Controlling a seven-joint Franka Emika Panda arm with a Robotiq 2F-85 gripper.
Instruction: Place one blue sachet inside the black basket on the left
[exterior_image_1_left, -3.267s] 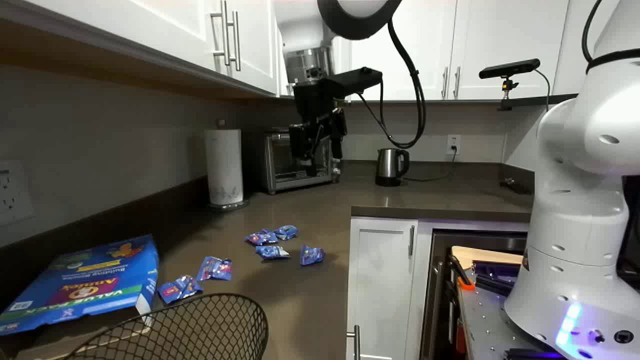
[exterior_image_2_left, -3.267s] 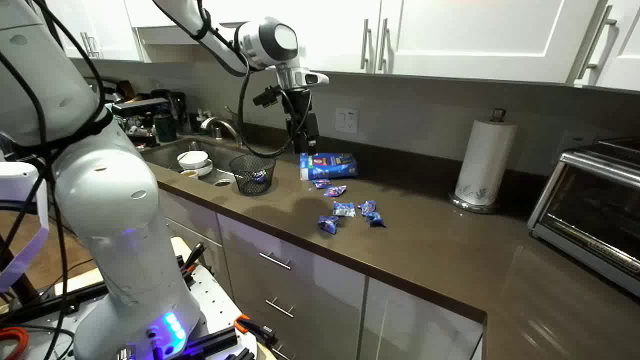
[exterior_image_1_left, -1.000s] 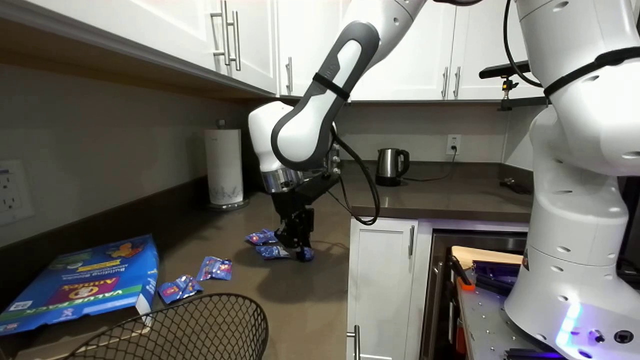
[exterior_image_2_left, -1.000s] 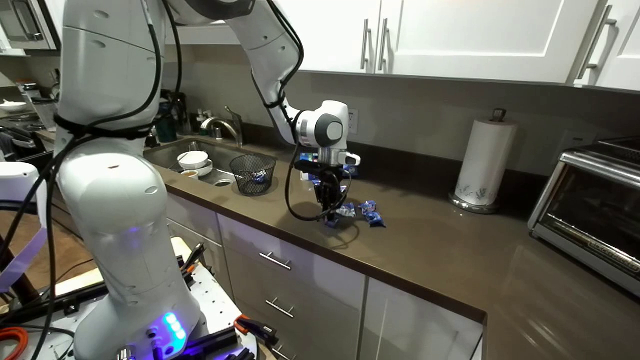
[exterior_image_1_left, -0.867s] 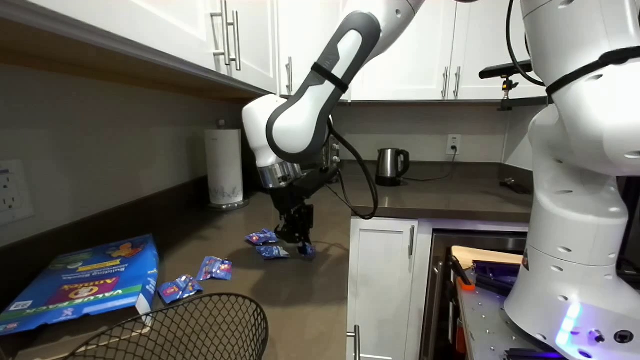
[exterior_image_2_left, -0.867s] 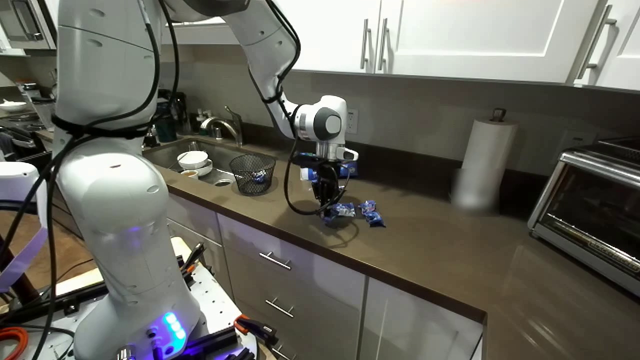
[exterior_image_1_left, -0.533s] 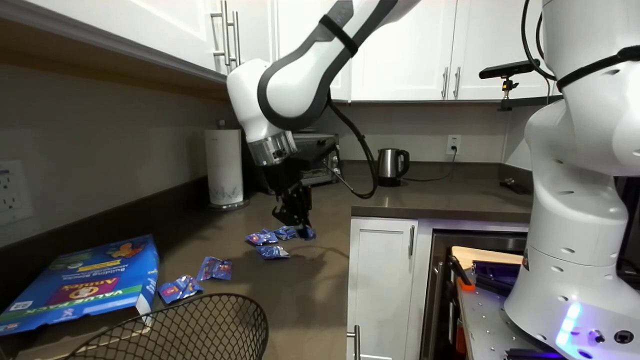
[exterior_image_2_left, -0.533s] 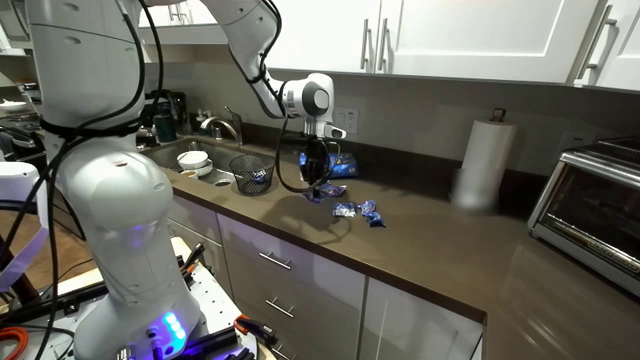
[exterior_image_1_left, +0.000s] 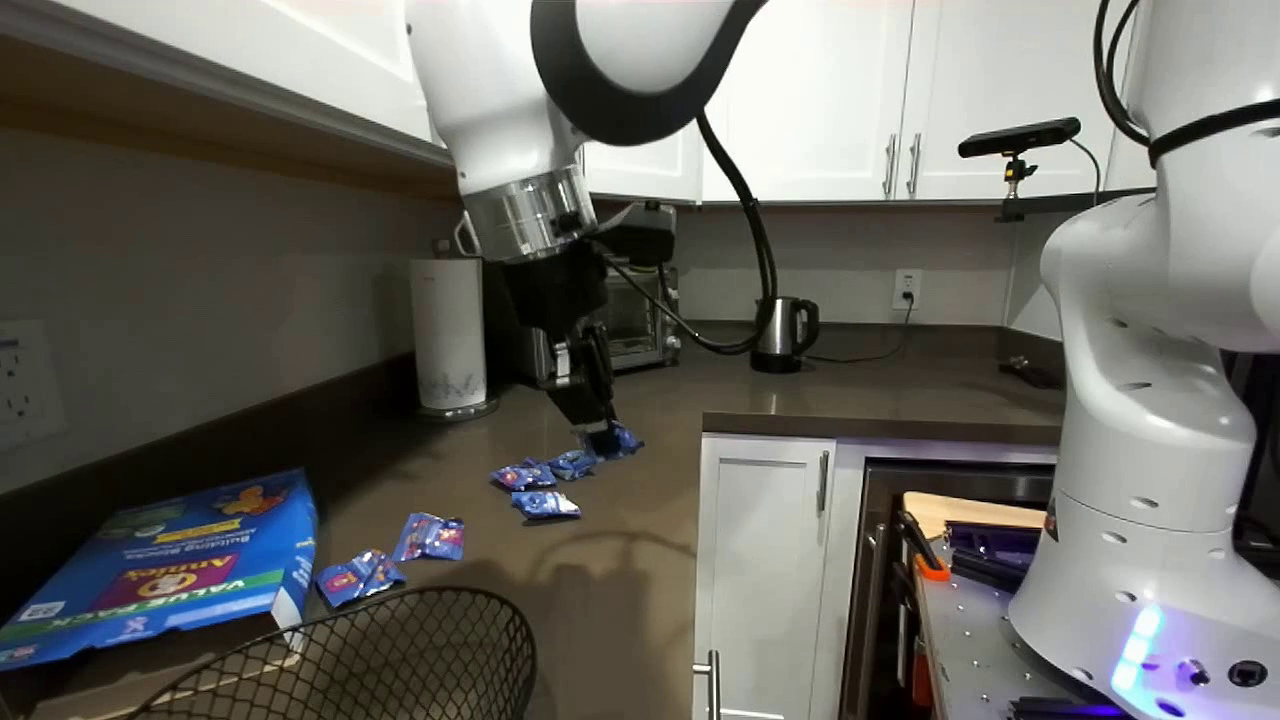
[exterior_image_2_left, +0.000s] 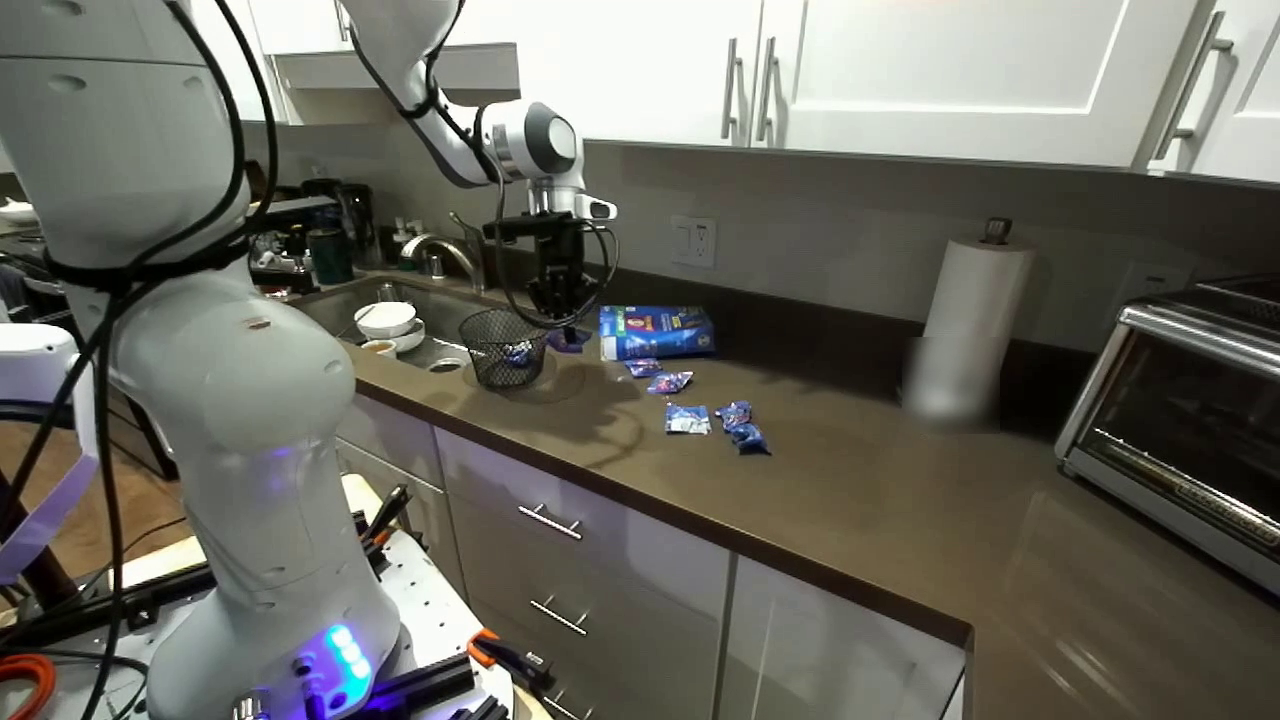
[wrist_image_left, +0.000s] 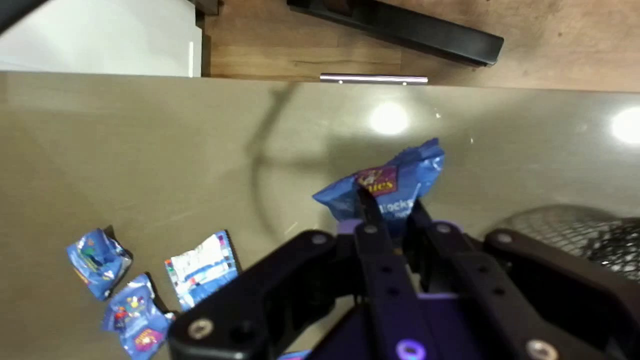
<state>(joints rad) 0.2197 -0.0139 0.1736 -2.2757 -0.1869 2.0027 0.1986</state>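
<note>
My gripper (wrist_image_left: 391, 210) is shut on a blue sachet (wrist_image_left: 422, 170), whose printed face and crumpled ends stick out past the fingertips. In both exterior views this sachet (exterior_image_1_left: 626, 440) hangs in the air above the counter. The black basket (exterior_image_2_left: 490, 368) of wire mesh stands at the sink end of the counter; the held sachet (exterior_image_2_left: 567, 342) shows just beyond its right rim. Part of the basket (wrist_image_left: 607, 245) enters the wrist view at the right edge, apart from the gripper. Through the mesh a blue sachet (exterior_image_2_left: 519, 353) is visible inside. Several more sachets (exterior_image_2_left: 687, 419) lie on the counter.
A large blue package (exterior_image_2_left: 657, 332) lies against the wall beside the basket. Behind the basket is a sink (exterior_image_2_left: 310, 305) with white bowls (exterior_image_2_left: 385, 320). A paper towel roll (exterior_image_2_left: 960, 330) and a toaster oven (exterior_image_2_left: 1190, 400) stand farther along. Cabinets (exterior_image_1_left: 800, 120) hang overhead.
The gripper has shut on a sachet, lifted it off the counter and carried it toward the basket. The other sachets lie where they were.
</note>
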